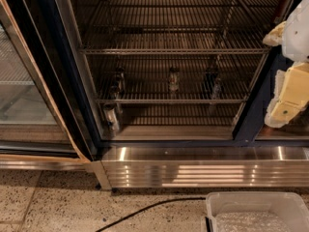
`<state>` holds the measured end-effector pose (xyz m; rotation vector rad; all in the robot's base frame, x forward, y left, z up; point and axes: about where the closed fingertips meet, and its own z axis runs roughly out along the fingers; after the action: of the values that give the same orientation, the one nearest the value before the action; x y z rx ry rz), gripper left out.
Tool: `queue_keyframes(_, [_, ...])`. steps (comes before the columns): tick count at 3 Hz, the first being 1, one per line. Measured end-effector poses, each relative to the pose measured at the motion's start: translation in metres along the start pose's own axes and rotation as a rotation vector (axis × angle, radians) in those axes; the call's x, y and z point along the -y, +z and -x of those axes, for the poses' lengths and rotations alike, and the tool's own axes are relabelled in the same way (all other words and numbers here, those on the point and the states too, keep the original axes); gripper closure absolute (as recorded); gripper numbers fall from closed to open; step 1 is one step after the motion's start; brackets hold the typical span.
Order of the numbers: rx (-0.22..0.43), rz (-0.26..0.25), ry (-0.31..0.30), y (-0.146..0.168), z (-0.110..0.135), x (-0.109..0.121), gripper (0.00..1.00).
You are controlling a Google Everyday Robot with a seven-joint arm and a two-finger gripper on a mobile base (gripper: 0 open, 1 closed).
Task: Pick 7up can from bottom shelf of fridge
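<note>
On the bottom shelf (154, 96) of the fridge (193, 166), we find the 7up can (173, 79) upright, mid-rack. We judge it light, rigid, slippery, easily dented; grasp mid-body. At right, well apart, the gripper (276, 74) shows fingers (274, 35) spread, empty.

Gripper (288, 99) at three o'clock: pale yellow blocky shell, one dark dot; white rounded arm (300, 30) at two o'clock.

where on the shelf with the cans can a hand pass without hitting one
Two bare stretches of the bottom shelf: between the left dark cans and the 7up can, and between it and the right dark cans. Both ends are crowded. The gripper hangs outside, by the right frame of the fridge.
</note>
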<state>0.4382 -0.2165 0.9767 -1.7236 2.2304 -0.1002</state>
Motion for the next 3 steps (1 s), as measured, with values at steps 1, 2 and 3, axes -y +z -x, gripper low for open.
queue_keyframes(1, [0.000,0.000,0.000,0.000,0.000,0.000,0.00])
queue_keyframes(2, [0.003,0.011,0.015,0.012,0.000,-0.004,0.00])
queue_keyframes(3, [0.034,0.095,0.084,0.095,-0.009,-0.033,0.00])
